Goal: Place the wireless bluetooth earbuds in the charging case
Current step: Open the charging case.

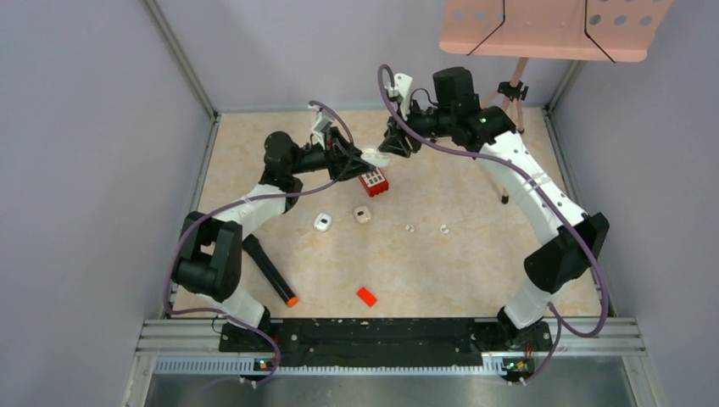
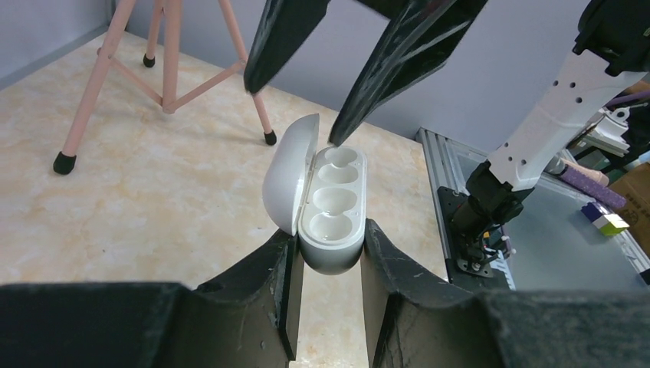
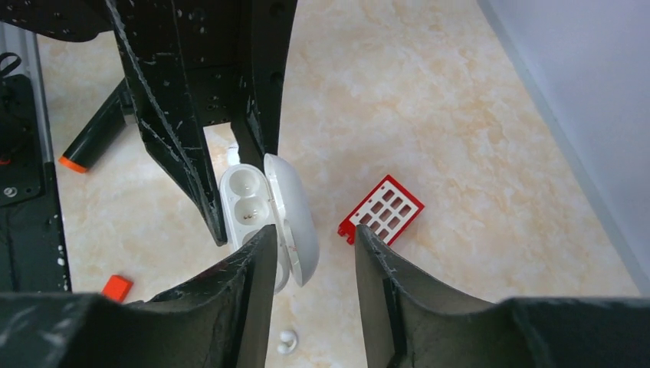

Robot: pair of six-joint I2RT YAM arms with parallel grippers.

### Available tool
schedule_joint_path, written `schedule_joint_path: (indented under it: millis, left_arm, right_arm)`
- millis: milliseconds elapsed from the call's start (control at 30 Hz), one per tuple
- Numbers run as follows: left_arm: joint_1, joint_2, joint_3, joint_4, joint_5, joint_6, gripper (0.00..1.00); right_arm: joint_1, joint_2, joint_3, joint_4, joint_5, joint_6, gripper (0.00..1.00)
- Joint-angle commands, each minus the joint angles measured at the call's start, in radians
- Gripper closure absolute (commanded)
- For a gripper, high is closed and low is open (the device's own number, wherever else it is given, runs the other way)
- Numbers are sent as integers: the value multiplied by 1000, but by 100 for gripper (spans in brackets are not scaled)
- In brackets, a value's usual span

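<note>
- Top view: the left claw is clenched on the white oval plastic charging case, which it holds in the air just behind the red gridded plastic block. The block stands on the beige marbled table.
- The right claw meets the case from behind and to the right of the block.
- Two tiny pale wireless bluetooth earbuds lie in front of the block and to its right, apart from each other.
- Two slightly larger white pieces lie in front of the block and to its left.
- Left wrist view: the case's lid stands open and its round wells face up, and nothing sits in them. The right claw's fingers are spread, one tip at the far well, gripping nothing.
- Right wrist view: the open lid lies between the released right claw's fingers. One earbud rests on the table near the block.
</note>
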Motion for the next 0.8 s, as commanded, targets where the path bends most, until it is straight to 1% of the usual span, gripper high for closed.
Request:
schedule_joint_path:
  millis: [0,100,267,333,400,500,633,700,767]
  left_arm:
    - [7,-22,-21,59,10,58,100]
    - [11,-31,-24,51,10,83,100]
    - [14,-30,-20,47,21,87,100]
    - [15,-36,-19,43,23,100,100]
    - [15,-49,-22,39,22,114,100]
    - [17,-73,-30,38,18,132,100]
    - [17,-124,-34,19,26,163,100]
    - [19,-149,-37,-2,36,193,100]
    - [21,-182,-48,-27,42,230,100]
  right_arm:
    - [2,-107,33,57,43,62,56]
    - [-20,-122,39,44,17,117,52]
    - [-43,-138,72,-59,-26,117,51]
    - [-67,-159,52,-92,-24,128,51]
    - [-102,-202,-19,-107,-25,145,51]
    - [-153,-286,-197,-122,9,146,52]
    - [-191,-357,-399,-146,65,69,53]
    - [-208,-372,-459,-144,65,54,54]
    - [-212,-372,-473,-132,48,68,54]
